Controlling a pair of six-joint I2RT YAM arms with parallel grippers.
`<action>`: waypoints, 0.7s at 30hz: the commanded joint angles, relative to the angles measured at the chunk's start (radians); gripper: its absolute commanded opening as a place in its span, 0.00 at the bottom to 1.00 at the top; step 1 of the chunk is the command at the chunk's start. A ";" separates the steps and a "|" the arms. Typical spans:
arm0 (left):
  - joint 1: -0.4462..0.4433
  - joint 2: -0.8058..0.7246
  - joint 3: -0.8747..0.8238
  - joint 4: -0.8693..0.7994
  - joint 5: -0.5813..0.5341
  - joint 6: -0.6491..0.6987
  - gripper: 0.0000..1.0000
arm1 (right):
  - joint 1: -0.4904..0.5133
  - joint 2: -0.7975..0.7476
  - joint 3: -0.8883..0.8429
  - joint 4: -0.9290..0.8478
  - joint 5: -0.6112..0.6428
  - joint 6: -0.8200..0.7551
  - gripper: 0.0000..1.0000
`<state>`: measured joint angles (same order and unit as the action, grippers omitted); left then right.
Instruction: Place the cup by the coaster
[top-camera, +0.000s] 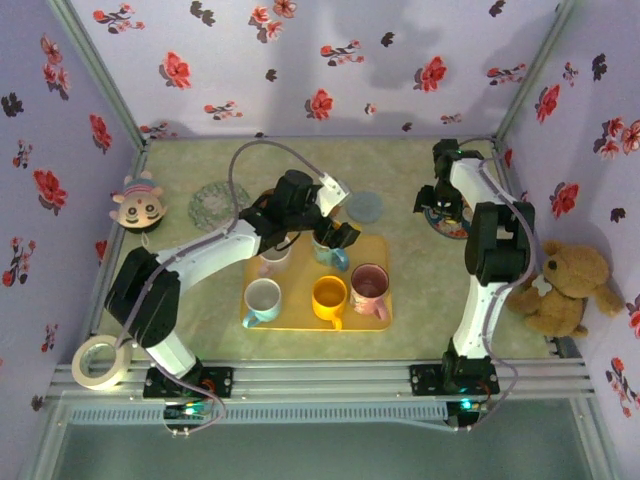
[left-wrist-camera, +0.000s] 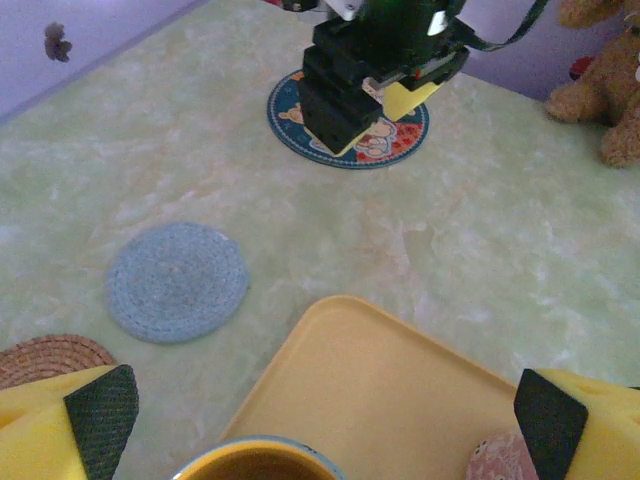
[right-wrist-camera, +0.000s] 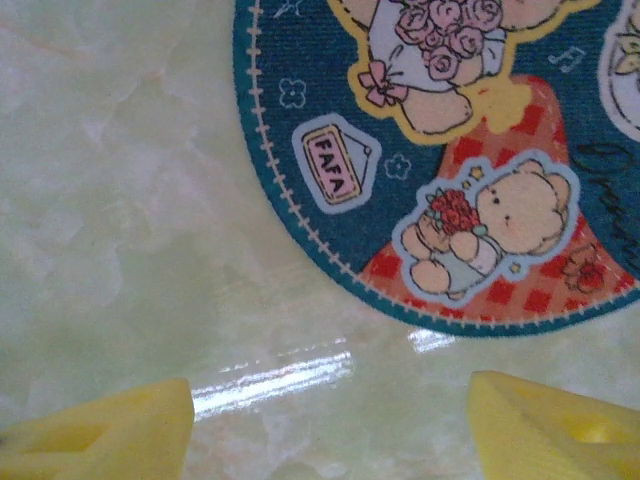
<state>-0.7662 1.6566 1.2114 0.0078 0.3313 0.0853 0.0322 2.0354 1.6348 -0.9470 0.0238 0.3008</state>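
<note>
From the top external view, the left gripper (top-camera: 337, 238) hangs over the far side of the yellow tray (top-camera: 300, 322), right above a teal cup (top-camera: 331, 258). How far its fingers are spread is hard to read from here. The tray holds five cups. The teal cup and a pale cup (top-camera: 273, 262), partly under the arm, are on the far side. A white cup (top-camera: 263, 297), a yellow cup (top-camera: 329, 296) and a pink cup (top-camera: 369, 285) stand in the near row. A grey-blue coaster (top-camera: 366, 207) lies on the table just beyond the tray's far right corner. Further right, the right gripper (top-camera: 438, 203) sits over the left edge of a cartoon coaster (top-camera: 455, 228).

In the left wrist view, the left gripper (left-wrist-camera: 322, 405) has its fingers wide apart and clamps nothing. The teal cup's rim (left-wrist-camera: 258, 458) lies low between the black pads (left-wrist-camera: 98, 415), clear of both. The pink cup's rim (left-wrist-camera: 497, 460) shows beside the other finger. Past the tray edge (left-wrist-camera: 400, 380) are the grey-blue coaster (left-wrist-camera: 178, 281), a brown woven coaster (left-wrist-camera: 48, 358) and the cartoon coaster (left-wrist-camera: 400, 135).

In the right wrist view, the right gripper (right-wrist-camera: 330, 425) is spread open and empty. Bare table lies between its yellow fingers (right-wrist-camera: 105, 430), with the cartoon coaster (right-wrist-camera: 450, 150) just ahead of them.
</note>
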 joint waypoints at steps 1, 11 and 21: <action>-0.012 0.017 0.036 0.022 0.025 -0.011 1.00 | -0.018 0.047 0.050 0.021 0.019 0.022 0.69; -0.013 0.024 0.051 -0.006 0.027 0.005 1.00 | -0.028 0.179 0.150 0.024 0.010 0.014 0.62; -0.013 0.050 0.104 -0.046 0.028 0.018 1.00 | -0.029 0.275 0.240 -0.010 0.061 0.013 0.55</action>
<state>-0.7708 1.6913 1.2793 -0.0299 0.3420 0.0864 0.0109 2.2841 1.8458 -0.9184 0.0429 0.3141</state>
